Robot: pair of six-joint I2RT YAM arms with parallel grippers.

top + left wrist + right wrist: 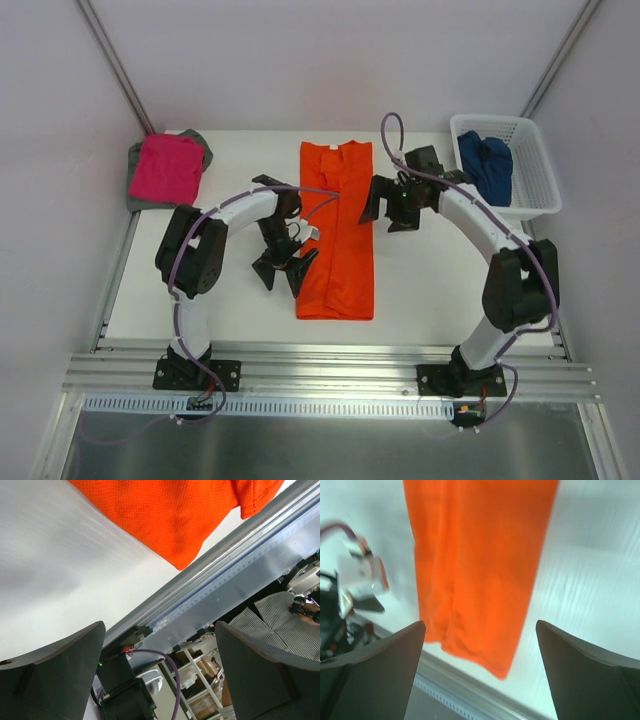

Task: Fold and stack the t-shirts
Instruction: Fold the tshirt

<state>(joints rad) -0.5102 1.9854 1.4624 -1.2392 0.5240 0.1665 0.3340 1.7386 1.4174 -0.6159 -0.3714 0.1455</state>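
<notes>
The orange t-shirt (pixel 338 232) lies on the table's middle as a long narrow strip, sleeves folded in, collar at the far end. It also shows in the left wrist view (pixel 170 515) and the right wrist view (pixel 475 565). My left gripper (pixel 284 270) is open and empty, just left of the strip's near half. My right gripper (pixel 389 208) is open and empty, just right of the strip's far half. The magenta pink t-shirt (pixel 166 167) lies folded on the grey t-shirt (pixel 205 150) at the far left. The dark blue t-shirt (pixel 486 166) lies crumpled in the basket.
The white lattice basket (pixel 535 160) stands at the far right corner of the white table (pixel 430 290). A metal rail (pixel 330 360) runs along the near edge, by the arm bases. Slanted frame poles rise at both far corners.
</notes>
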